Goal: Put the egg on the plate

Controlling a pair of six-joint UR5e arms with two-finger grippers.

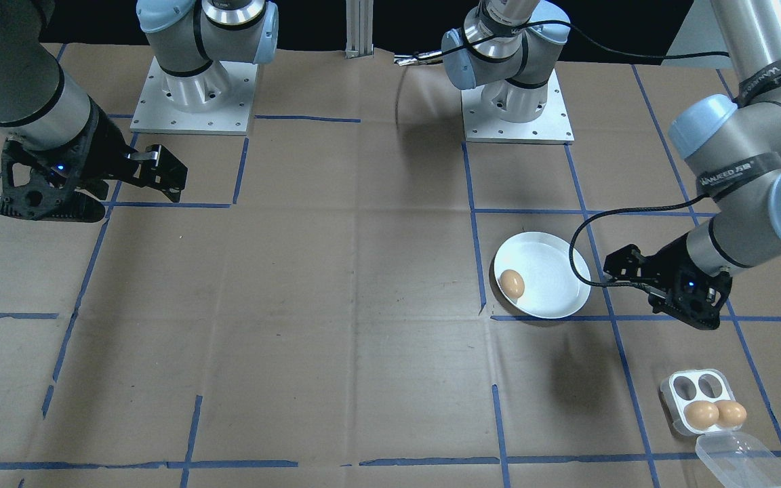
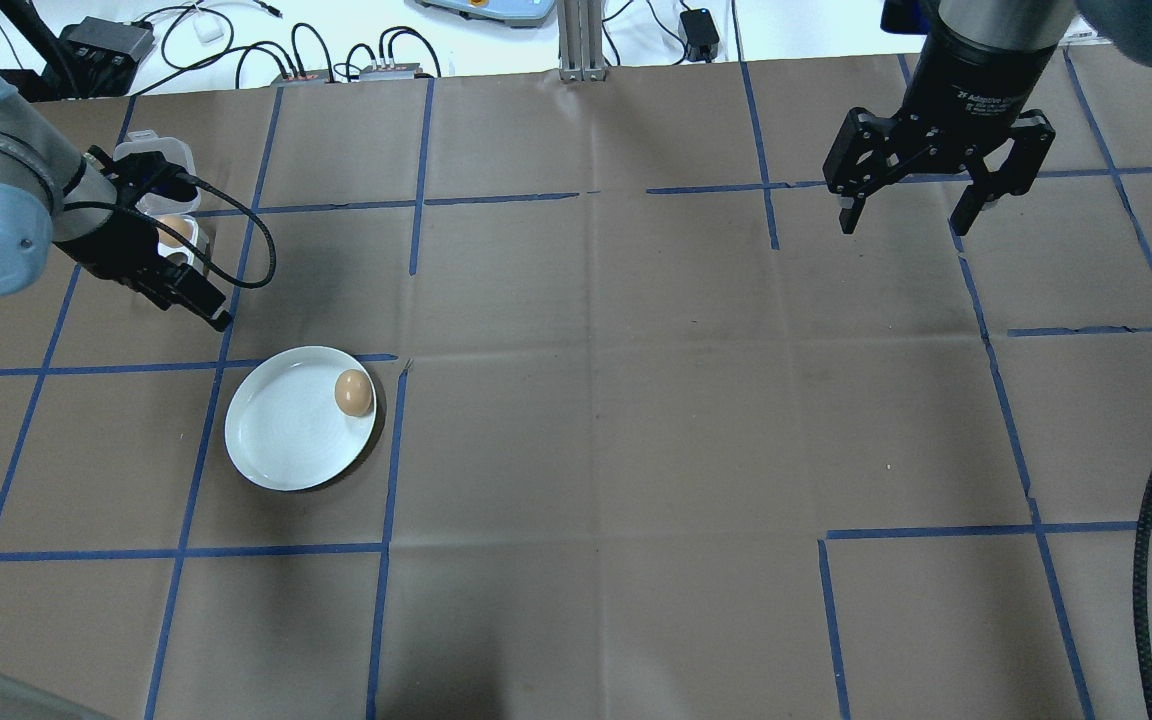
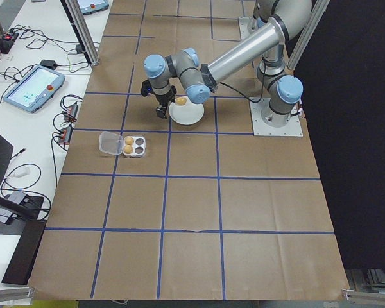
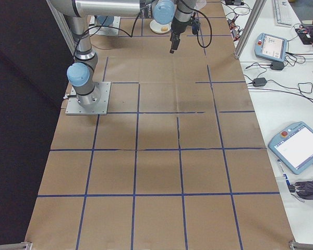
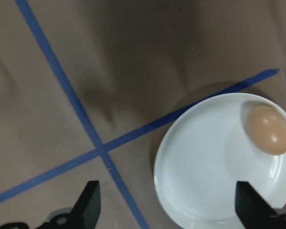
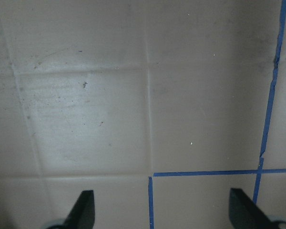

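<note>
One brown egg (image 1: 512,283) is seen lying on the white plate (image 1: 553,298), close to the rim on the side away from the left gripper (image 1: 613,274). The plate is placed on the tabletop (image 1: 336,285), which is covered with brown paper and crossed by blue tape lines (image 2: 391,440).

The left gripper is held just beside the plate, above the paper, apart from the egg. Its fingers (image 5: 88,205) are spread wide in the left wrist view, and nothing is held between them; part of the plate is seen between the two tips, and the egg is seen beyond the right tip.

The small egg tray (image 1: 699,400) is found near the left arm, further from the robot base than the plate. Two brown eggs (image 1: 716,413) are kept in it, two holes are seen without eggs, and its clear lid (image 1: 743,461) is folded open onto the paper.

The right gripper (image 2: 911,215) is held well apart from the plate, over bare paper on the other side of the tabletop. Its fingers (image 2: 971,205) are also spread, with nothing between them.
</note>
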